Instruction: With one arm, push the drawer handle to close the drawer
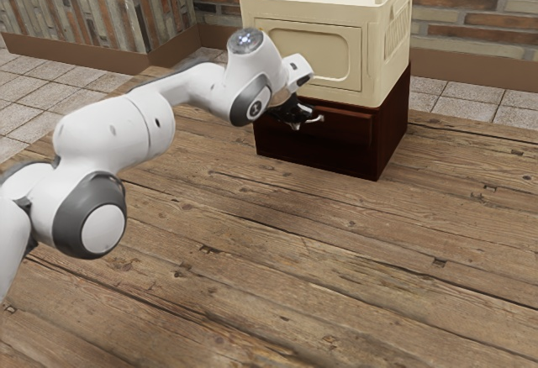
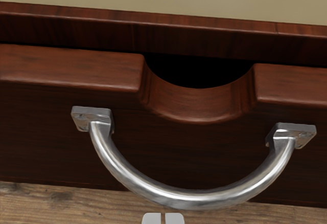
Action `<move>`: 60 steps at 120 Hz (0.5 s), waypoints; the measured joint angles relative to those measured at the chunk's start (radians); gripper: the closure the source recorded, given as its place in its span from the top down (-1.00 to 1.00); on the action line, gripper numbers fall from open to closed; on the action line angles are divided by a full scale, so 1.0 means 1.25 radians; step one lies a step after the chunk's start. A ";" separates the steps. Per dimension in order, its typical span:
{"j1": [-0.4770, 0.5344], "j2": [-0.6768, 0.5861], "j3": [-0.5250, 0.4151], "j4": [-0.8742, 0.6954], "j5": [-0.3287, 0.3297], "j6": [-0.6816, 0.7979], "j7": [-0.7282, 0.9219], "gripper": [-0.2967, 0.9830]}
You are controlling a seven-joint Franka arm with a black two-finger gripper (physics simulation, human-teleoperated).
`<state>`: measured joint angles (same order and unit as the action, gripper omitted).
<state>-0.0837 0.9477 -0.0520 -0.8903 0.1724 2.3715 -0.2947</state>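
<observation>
My black two-finger gripper [image 1: 300, 121] is clenched on nothing, its two pale fingertips [image 2: 153, 218] nearly meeting. It hangs in front of the dark red-brown wooden cabinet [image 1: 392, 137], close by the silver, curved metal handle [image 2: 196, 198]. The tips lie just beside the outside of the handle's bend; whether they touch it, I can't tell from here.

The handle is fixed by two squarish metal mounts to the cabinet's dark red-brown drawer front [image 2: 51, 137], with the bend reaching outward. Above the handle, a rounded notch [image 2: 196, 104] dips into the drawer front's upper edge, with a black opening behind it. The drawer sits in the cabinet, under its top edge; I would guess it is nearly in, though I can't be sure how far.

On top of the cabinet stands a cream, boxy container [image 1: 303, 49] with raised carrying handles. The cabinet itself rests on the brown, wood-plank table [image 1: 277, 250], and my white jointed arm [image 1: 113, 137] reaches over the planks toward it from the exterior view's left. Beyond the cabinet lie pale square floor tiles [image 1: 29, 91] and a multicoloured brick wall [image 1: 475, 7].
</observation>
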 joint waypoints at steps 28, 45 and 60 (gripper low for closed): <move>-0.007 0.018 0.012 0.012 0.000 0.037 0.001 -0.69; -0.009 0.019 0.014 0.012 0.000 0.056 0.001 -0.69; -0.009 0.019 0.015 0.012 0.000 0.067 0.001 -0.69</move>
<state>-0.0946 0.9720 -0.0338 -0.8749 0.1728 2.4548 -0.2938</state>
